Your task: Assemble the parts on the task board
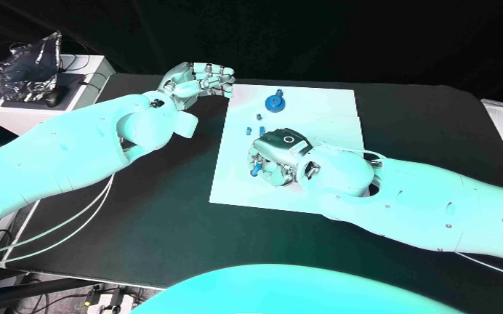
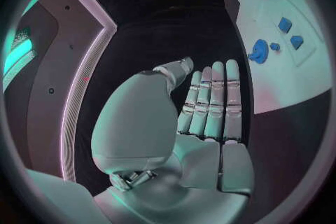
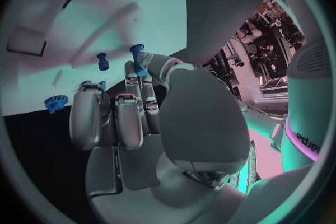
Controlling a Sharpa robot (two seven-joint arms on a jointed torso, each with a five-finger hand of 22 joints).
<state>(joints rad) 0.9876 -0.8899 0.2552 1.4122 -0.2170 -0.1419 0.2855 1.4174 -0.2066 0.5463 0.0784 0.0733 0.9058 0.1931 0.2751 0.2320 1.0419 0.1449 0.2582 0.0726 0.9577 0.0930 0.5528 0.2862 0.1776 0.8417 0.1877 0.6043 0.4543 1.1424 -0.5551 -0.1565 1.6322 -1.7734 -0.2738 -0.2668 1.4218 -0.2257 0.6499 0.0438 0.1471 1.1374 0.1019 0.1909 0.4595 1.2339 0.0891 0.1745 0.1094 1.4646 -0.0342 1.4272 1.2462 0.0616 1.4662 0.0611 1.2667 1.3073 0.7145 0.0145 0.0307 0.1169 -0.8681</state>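
The right hand [image 1: 275, 163] sits low over the task board [image 1: 330, 121], apparently pinching a small blue peg [image 3: 137, 57] to seat it; 1 blue gear [image 1: 275, 102] waits at the far end. The left hand [image 1: 196, 80] hovers released beside the board's far-left corner, out of the way

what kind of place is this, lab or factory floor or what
Probably a robotics lab test bench: a black table against a dark backdrop, a white task board with small blue parts, and equipment racks beyond the right hand.
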